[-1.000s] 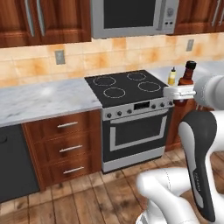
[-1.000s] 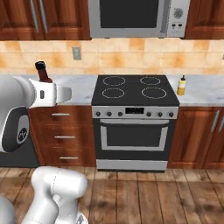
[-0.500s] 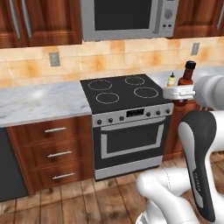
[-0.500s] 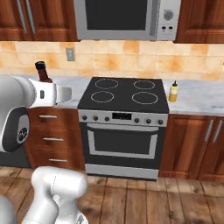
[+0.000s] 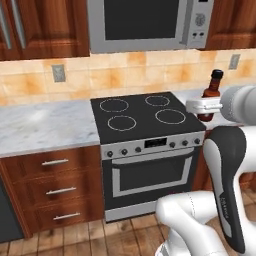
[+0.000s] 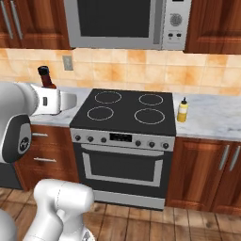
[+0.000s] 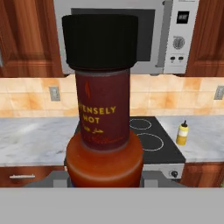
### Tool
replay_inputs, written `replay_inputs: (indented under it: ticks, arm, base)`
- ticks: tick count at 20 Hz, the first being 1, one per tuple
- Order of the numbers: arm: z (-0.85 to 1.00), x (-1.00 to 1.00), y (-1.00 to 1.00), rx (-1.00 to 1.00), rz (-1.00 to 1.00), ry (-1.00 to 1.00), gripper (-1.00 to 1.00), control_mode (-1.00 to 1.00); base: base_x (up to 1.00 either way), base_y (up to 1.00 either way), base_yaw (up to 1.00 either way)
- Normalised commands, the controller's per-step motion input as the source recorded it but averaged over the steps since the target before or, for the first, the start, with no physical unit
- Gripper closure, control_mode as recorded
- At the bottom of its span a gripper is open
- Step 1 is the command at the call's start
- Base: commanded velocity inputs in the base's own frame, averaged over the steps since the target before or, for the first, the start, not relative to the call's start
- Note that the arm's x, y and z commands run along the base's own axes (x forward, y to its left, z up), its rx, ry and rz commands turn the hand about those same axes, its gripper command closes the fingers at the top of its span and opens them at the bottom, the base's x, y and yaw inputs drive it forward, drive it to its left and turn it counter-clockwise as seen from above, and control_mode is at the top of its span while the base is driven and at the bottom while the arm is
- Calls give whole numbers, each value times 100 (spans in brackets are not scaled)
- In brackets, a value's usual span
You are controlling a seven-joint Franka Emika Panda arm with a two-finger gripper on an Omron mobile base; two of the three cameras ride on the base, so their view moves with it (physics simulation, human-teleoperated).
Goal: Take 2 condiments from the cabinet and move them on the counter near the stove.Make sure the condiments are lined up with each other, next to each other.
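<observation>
Hand view has the dark red-brown sauce bottle (image 7: 104,118) upright and very close, its black cap at the top and the words "INTENSELY HOT" partly readable on its neck, with the gripper (image 7: 105,179) clamped around its lower body. Left base view shows the same bottle (image 5: 212,95) held in the air above the right edge of the stove (image 5: 145,117). Right base view shows the yellow squeeze bottle (image 6: 182,110) standing upright on the counter (image 6: 212,117) just beside the stove's right side.
</observation>
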Motion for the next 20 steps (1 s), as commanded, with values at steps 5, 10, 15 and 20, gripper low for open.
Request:
replay_inputs:
  ticks: [5, 10, 15, 20]
  arm:
    - [0, 0, 0, 0, 0, 0, 100, 100]
    - [0, 0, 0, 0, 0, 0, 100, 100]
    - [0, 0, 0, 0, 0, 0, 100, 100]
    - [0, 0, 0, 0, 0, 0, 100, 100]
  base:
    - [30, -51, 7]
    - [37, -52, 5]
    - [50, -52, 4]
    - [53, -50, 1]
